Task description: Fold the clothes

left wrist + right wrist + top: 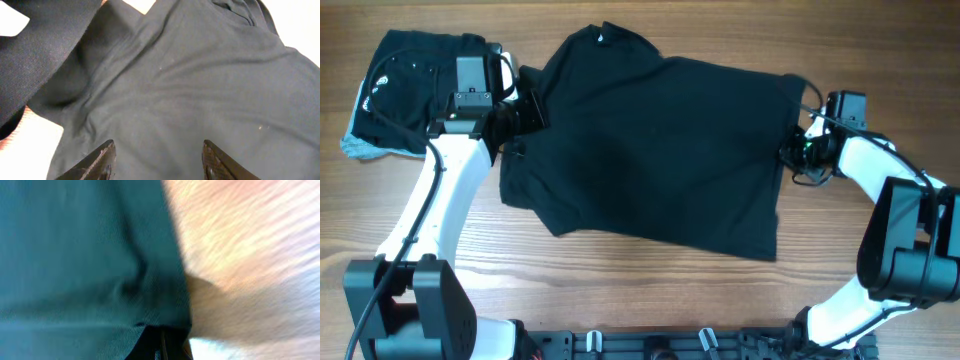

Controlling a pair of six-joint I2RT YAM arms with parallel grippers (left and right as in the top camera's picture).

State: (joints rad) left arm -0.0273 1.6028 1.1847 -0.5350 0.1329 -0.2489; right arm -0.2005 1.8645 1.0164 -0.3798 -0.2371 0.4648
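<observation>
Fingers (95, 162) parted over shirt (200, 75), left arm (445, 190) extended

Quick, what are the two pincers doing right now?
Left pincer: open, over the shirt.
Right pincer: closed on the shirt's edge.

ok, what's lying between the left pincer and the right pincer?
Only the black T-shirt, spread out on the table. The overhead view shows the left pincer at one edge and the right pincer at the opposite.
</observation>
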